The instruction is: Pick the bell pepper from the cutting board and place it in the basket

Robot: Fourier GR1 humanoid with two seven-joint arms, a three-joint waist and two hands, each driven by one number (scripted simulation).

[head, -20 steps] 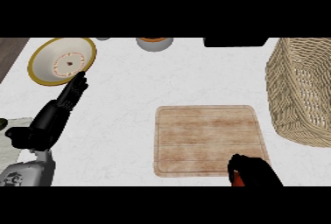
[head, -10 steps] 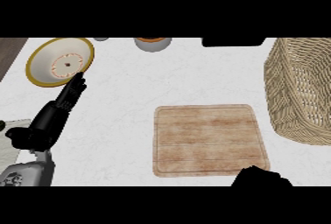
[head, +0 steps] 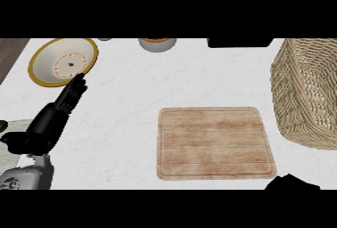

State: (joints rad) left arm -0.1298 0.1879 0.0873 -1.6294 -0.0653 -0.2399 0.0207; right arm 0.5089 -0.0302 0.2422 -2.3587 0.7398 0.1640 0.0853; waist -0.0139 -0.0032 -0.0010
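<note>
We look steeply down on a white counter (head: 132,111) with a faint marble pattern. In its middle lies the cutting board (head: 215,143), a nearly square wooden slab with rounded corners, a shallow groove along its border and pale horizontal planks. Its top carries nothing: the bell pepper does not show there, and we cannot see it anywhere in the view.

At the right edge stands the basket (head: 309,93), woven from light straw-coloured strands, with a tall curved wall; only its left part is inside the view. A narrow strip of bare counter separates it from the board's right side.

Between the board and our left hand (head: 56,118) there is a wide open stretch of counter. The left hand rests at the left side, black, with straight fingers pointing up toward a round plate (head: 63,62) with a yellow rim and a cream centre; the fingertips come just beside the plate's lower rim. It holds nothing.

Our right hand (head: 293,183) shows only as a small dark shape at the lower edge, just off the board's lower right corner. We cannot tell how its fingers stand or whether it has hold of something.

At the top edge sit a small grey pot (head: 157,43) with an orange inside and a black object (head: 240,42), both cut by the border.
</note>
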